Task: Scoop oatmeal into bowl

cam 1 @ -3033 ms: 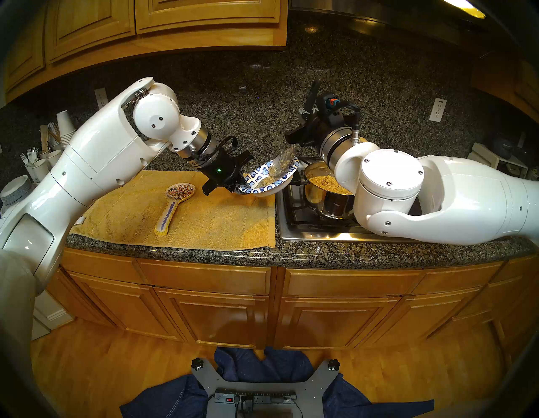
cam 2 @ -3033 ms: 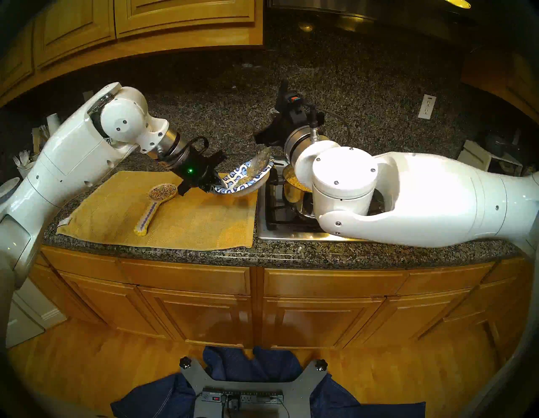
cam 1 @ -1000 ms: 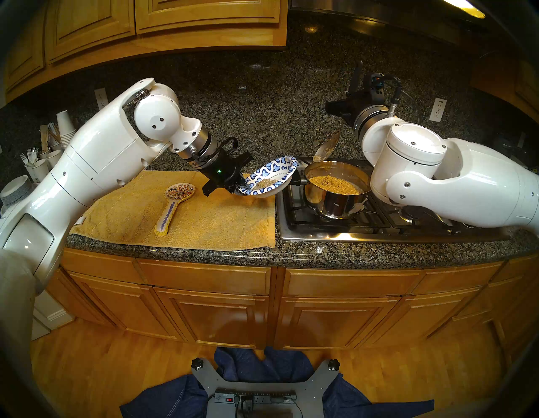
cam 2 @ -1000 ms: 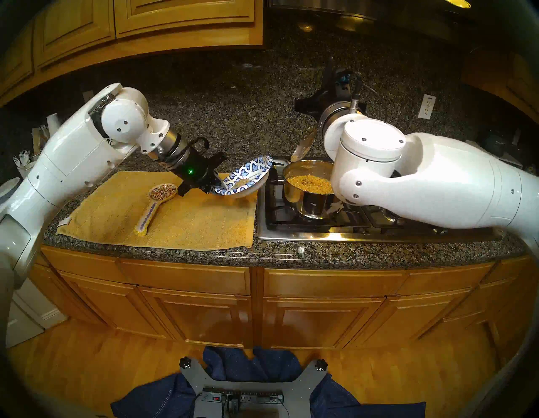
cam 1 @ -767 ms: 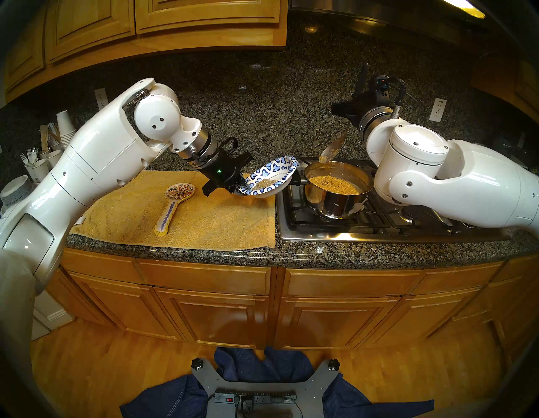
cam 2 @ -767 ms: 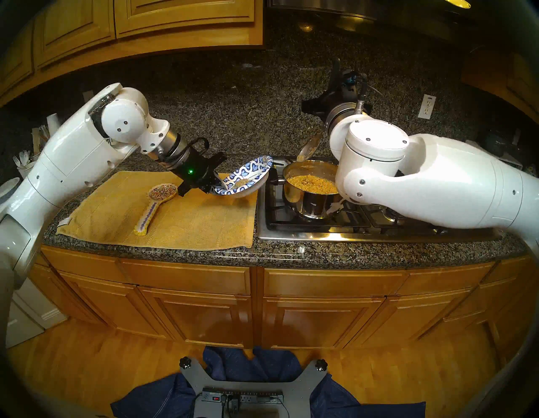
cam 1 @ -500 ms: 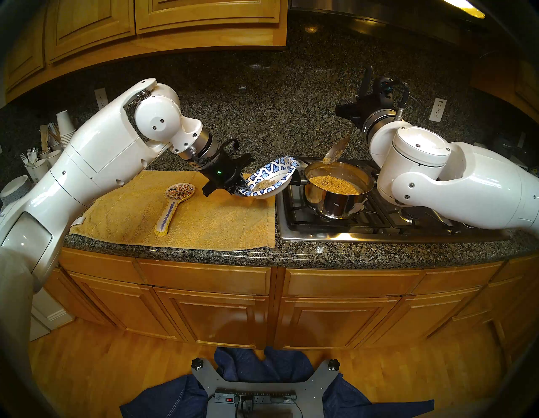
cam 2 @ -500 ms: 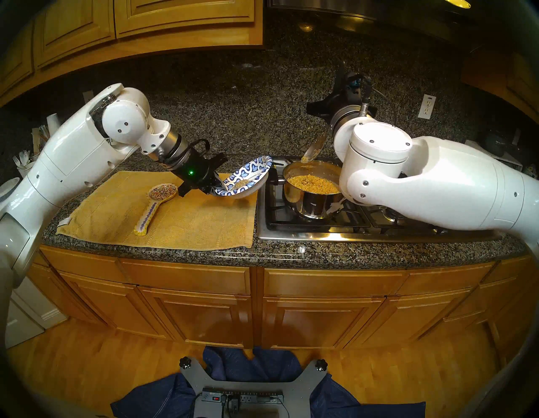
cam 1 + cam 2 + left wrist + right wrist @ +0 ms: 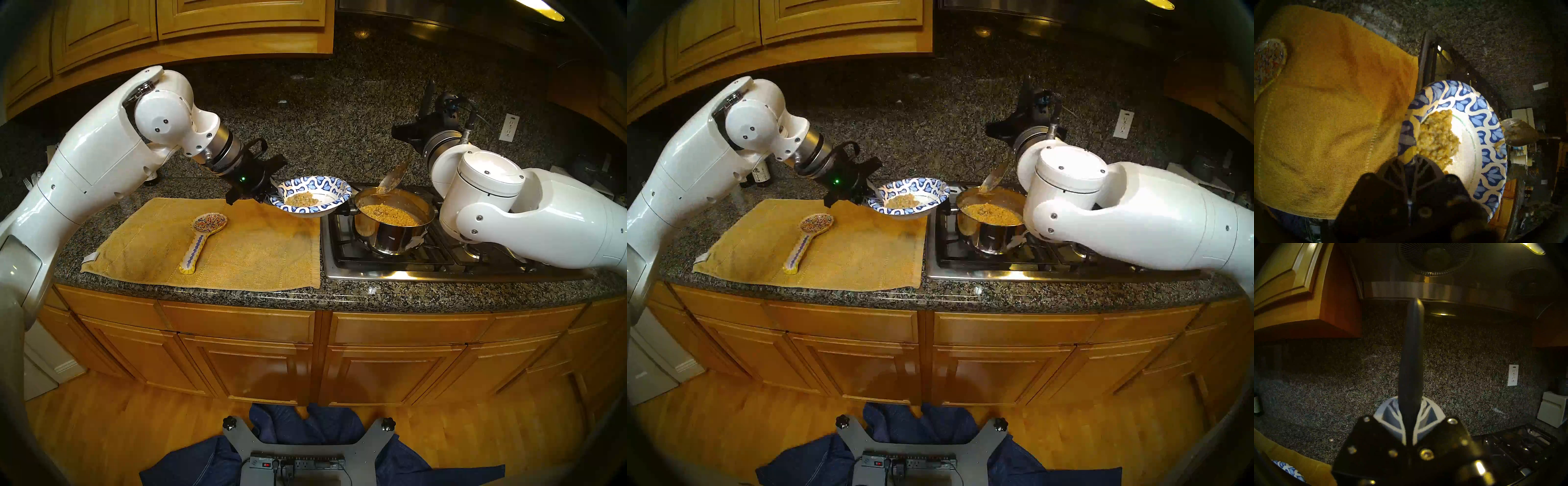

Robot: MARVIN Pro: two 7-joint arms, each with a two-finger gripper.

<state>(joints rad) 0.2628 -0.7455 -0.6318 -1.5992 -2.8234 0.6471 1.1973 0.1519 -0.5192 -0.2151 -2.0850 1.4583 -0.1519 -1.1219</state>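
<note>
White left robot arm (image 9: 101, 159) comes in from the left edge and hides the far-left counter items behind it. Mustard-yellow terry towel (image 9: 217, 247) lies flat on the speckled dark granite counter (image 9: 339, 292). A multicoloured spoon-shaped ceramic rest (image 9: 203, 237) lies on the towel, apart from everything else. Left gripper (image 9: 269, 197), black, is clamped on the near-left rim of the shallow round paper bowl with blue-and-white leaf-patterned rim (image 9: 314, 195). The bowl is held in the air, about level, over the towel's back right corner, just beside the pot handle. Tan lumpy oatmeal (image 9: 302, 198) sits as one clump in the bowl's white centre, toward the gripper side; the rest of the centre is bare. Round stainless steel pot (image 9: 393, 224) stands on the black gas hob (image 9: 390, 258), holding more of the yellow grainy porridge. Metal serving spoon with black handle (image 9: 393, 180) hangs tip-down over the pot's back rim, with residue on it. Right gripper (image 9: 1411, 426) is closed on the spoon's handle, which sticks up past the fingers. White right arm (image 9: 526, 217) crosses over the hob's right side.
</note>
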